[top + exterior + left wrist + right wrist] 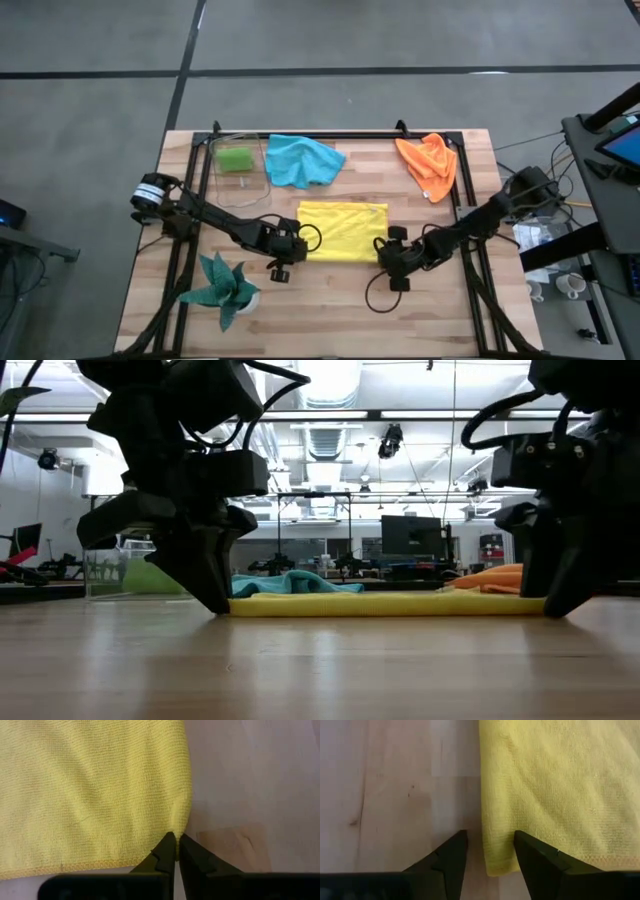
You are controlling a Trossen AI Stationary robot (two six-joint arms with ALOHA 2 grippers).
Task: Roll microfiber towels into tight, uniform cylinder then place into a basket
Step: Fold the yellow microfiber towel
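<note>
Basket [238,160], beyond left gripper [176,849]: holds green towel [236,158]. Left gripper clenched on corner of yellow towel [342,231], flat between both grippers. Right gripper [490,852] released, fingers straddling opposite corner. Blue towel [302,159], orange towel [428,164] lie beyond.

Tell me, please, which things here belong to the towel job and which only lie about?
Job:
- yellow towel, flat, pinched by left gripper; right gripper open at its edge
- blue towel
- orange towel
- green towel, in the basket

Lying about:
- plant
</note>
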